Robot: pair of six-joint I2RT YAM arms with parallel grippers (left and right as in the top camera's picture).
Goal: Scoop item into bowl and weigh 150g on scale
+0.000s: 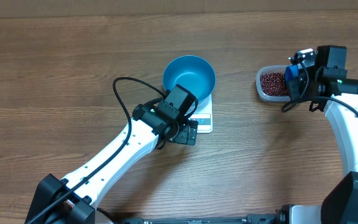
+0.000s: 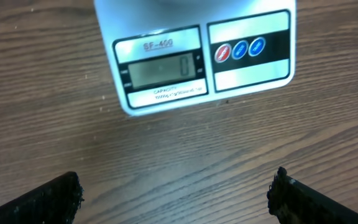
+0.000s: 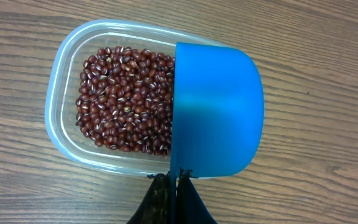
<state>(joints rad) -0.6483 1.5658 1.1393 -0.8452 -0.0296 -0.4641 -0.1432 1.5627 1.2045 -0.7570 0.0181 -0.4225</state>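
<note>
While right gripper [image 3: 176, 186] pinches scoop [image 3: 216, 112] handle at frame bottom, scoop may twist, spilling beans [image 3: 123, 99]; left gripper [image 2: 176, 199] gapes empty.

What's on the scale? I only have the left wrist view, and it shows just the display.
Observer: The bowl sits on the scale, and I see no beans in it.
Operator: And where's the scoop?
Observer: The right gripper is shut on the handle of the scoop.
Operator: Is it near the beans?
Observer: Yes. The scoop hangs over one end of the tub, with the beans filling the rest of it.
</note>
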